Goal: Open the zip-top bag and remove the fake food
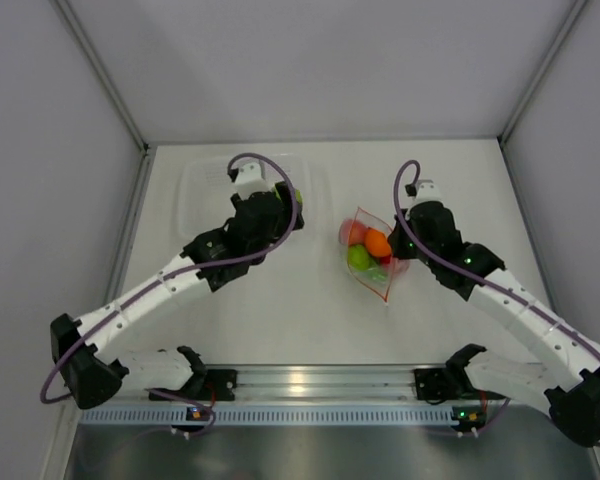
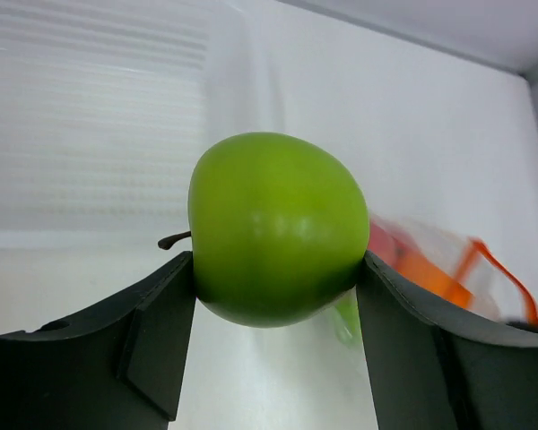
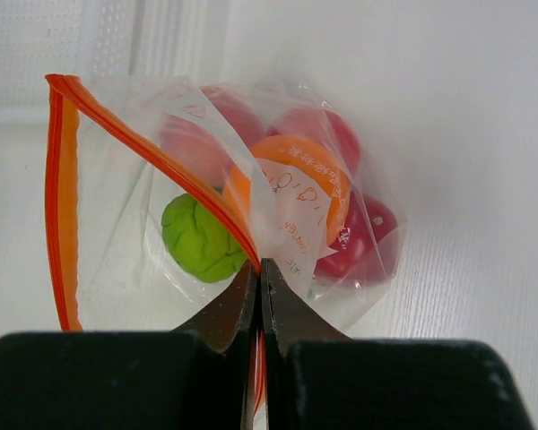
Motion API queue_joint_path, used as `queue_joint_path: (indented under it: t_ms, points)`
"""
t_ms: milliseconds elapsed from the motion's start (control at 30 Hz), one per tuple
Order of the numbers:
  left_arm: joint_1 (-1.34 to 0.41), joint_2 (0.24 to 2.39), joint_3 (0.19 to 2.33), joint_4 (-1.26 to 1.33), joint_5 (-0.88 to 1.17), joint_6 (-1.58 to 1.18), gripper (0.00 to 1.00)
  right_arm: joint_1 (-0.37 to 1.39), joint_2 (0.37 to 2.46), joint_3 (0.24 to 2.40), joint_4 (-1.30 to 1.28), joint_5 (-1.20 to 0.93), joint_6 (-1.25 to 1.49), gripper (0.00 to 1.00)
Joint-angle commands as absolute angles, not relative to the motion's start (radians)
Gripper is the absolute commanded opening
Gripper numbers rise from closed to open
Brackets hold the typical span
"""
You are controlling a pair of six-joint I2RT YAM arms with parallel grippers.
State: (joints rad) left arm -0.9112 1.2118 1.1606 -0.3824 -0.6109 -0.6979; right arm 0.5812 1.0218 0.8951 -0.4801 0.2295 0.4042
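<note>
My left gripper [image 2: 273,269] is shut on a lime green apple [image 2: 274,228] with a dark stem and holds it over the clear rigid tub [image 1: 195,190] at the back left. In the top view only a bit of the apple [image 1: 297,196] shows by the left gripper [image 1: 280,205]. The zip-top bag [image 1: 372,258] lies open at centre right with red, orange, pink and green fruits [image 3: 291,193] inside. My right gripper [image 3: 259,269] is shut on the bag's orange-red zipper strip [image 3: 63,197] at one side of its mouth. A bumpy green fruit [image 3: 200,239] sits by the mouth.
White walls enclose the table on three sides. The arm bases and a metal rail [image 1: 310,385] run along the near edge. The bag shows in the left wrist view [image 2: 448,269] to the right behind the apple.
</note>
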Motion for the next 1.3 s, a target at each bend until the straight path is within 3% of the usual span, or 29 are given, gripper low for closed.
queue_joint_path:
  t_ms: [0, 133, 433, 567, 600, 667, 733, 833, 900, 967, 1000, 1267]
  points:
    - [-0.769, 1.239, 1.193, -0.411, -0.6, -0.661, 0.0, 0.572, 0.973, 0.917, -0.46, 0.195, 0.41, 0.0]
    - [-0.551, 1.359, 1.216, -0.408, -0.569, -0.657, 0.0, 0.572, 0.943, 0.904, -0.443, 0.118, 0.423, 0.0]
    - [-0.335, 1.705, 1.4, -0.402, -0.457, -0.653, 0.04, 0.572, 0.923, 0.916, -0.448, 0.029, 0.423, 0.0]
    - [-0.304, 1.793, 1.445, -0.403, -0.436, -0.643, 0.21, 0.572, 0.923, 0.913, -0.453, 0.023, 0.411, 0.0]
    - [-0.302, 1.796, 1.448, -0.402, -0.437, -0.643, 0.31, 0.574, 0.926, 0.91, -0.451, 0.025, 0.407, 0.0]
    - [-0.301, 1.802, 1.454, -0.402, -0.425, -0.643, 0.4, 0.572, 0.933, 0.904, -0.448, 0.023, 0.403, 0.0]
    - [-0.29, 1.815, 1.456, -0.403, -0.408, -0.638, 0.57, 0.574, 0.939, 0.899, -0.442, 0.025, 0.402, 0.0]
    - [-0.27, 1.81, 1.448, -0.405, -0.379, -0.64, 0.75, 0.574, 0.948, 0.902, -0.44, 0.017, 0.397, 0.0]
    - [-0.268, 1.801, 1.442, -0.402, -0.373, -0.638, 0.8, 0.574, 0.95, 0.903, -0.437, 0.021, 0.397, 0.0]
    - [-0.267, 1.792, 1.443, -0.405, -0.362, -0.634, 0.94, 0.574, 0.953, 0.907, -0.437, 0.021, 0.396, 0.0]
    - [-0.265, 1.79, 1.443, -0.405, -0.357, -0.634, 0.98, 0.574, 0.954, 0.911, -0.439, 0.02, 0.396, 0.0]
    - [-0.259, 1.683, 1.424, -0.405, -0.249, -0.638, 0.98, 0.572, 0.962, 0.928, -0.445, 0.023, 0.4, 0.0]
